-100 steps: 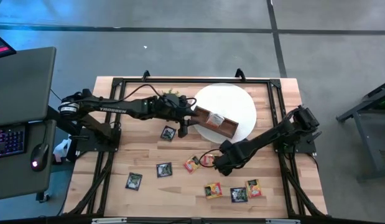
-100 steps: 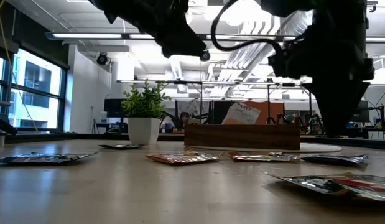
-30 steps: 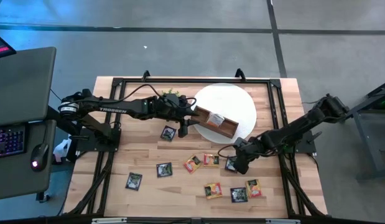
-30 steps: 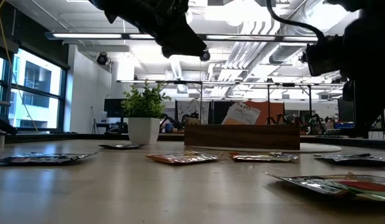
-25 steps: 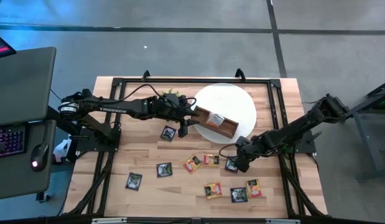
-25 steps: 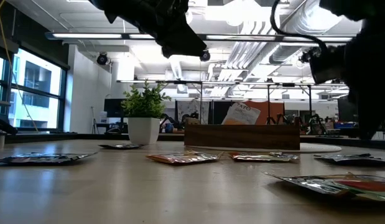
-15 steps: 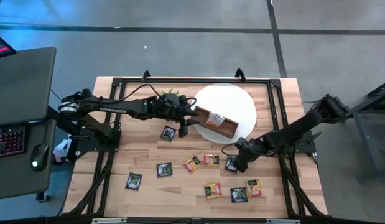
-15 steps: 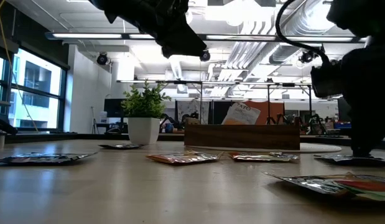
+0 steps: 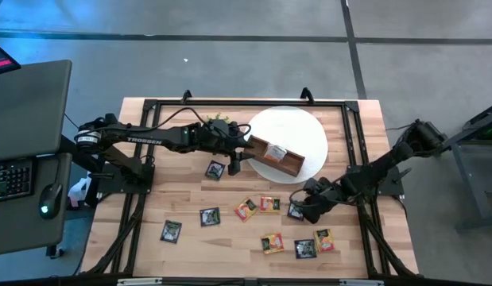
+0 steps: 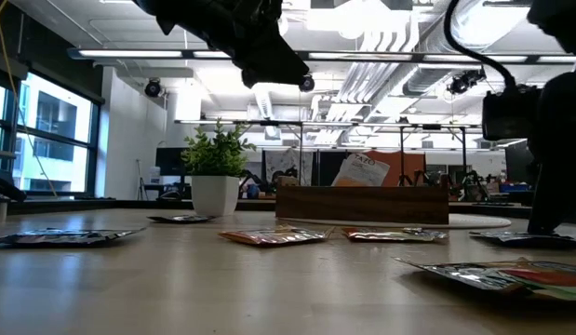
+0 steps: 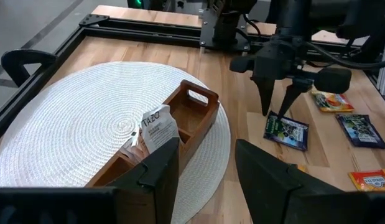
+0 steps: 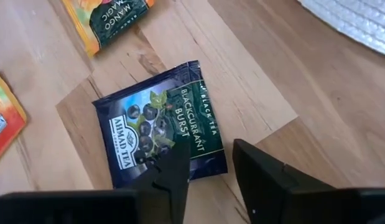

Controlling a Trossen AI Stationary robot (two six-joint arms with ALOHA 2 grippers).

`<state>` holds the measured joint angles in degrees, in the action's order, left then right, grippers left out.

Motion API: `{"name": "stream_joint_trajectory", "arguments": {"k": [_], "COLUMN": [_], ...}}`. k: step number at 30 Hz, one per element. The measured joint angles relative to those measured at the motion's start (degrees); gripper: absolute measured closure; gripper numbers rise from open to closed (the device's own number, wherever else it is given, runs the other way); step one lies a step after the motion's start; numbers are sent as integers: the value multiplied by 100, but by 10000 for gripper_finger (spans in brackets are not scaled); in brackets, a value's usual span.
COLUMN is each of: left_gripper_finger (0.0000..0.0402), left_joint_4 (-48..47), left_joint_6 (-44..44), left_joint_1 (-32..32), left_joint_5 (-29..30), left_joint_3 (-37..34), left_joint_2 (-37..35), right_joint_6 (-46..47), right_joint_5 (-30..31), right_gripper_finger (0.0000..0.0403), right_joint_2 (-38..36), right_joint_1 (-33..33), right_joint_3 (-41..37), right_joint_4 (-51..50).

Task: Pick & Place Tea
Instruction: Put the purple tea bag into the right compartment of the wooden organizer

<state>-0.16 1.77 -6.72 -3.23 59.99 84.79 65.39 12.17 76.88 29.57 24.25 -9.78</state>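
Observation:
Several small flat tea sachets lie scattered on the near half of the wooden table. My right gripper points steeply down, open, over a black blackcurrant sachet that lies flat right of the table's middle. One finger is over the sachet's edge and the other is over bare wood beside it. My left gripper hangs open in the air at one end of the brown wooden tray. The tray rests on a round white mat and holds a white sachet standing upright. My right gripper comes at the black sachet's edge from above, slanting down, with its fingers astride that edge. I cannot tell whether the fingertips touch the sachet, which lies flat on the table.
Other sachets lie nearby: two orange ones left of the right gripper, three toward the near edge, and black ones farther left. A small potted plant stands by the left arm at the far side.
My right gripper has sunk toward the black sachet and tipped more steeply downward, and its arm has dropped lower over the table's right side. The black sachet has shifted a little to the right; the other sachets and the tray lie where they were.

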Motion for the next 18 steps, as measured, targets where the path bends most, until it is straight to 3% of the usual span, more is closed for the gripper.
{"name": "stream_joint_trajectory", "arguments": {"k": [6,10,18], "left_gripper_finger": [247,247,247], "left_joint_4": [0,0,-30], "left_joint_6": [14,16,18], "left_joint_1": [-2,-2,0], "left_joint_5": [218,274,262], "left_joint_3": [0,0,0], "left_joint_2": [0,0,-7], "right_joint_6": [-119,-123,-225], "right_joint_5": [79,140,448], "right_gripper_finger": [332,389,400], "right_joint_2": [187,248,-3], "right_joint_1": [45,45,49], "right_joint_3": [17,9,25], "right_joint_4": [24,81,208]}}
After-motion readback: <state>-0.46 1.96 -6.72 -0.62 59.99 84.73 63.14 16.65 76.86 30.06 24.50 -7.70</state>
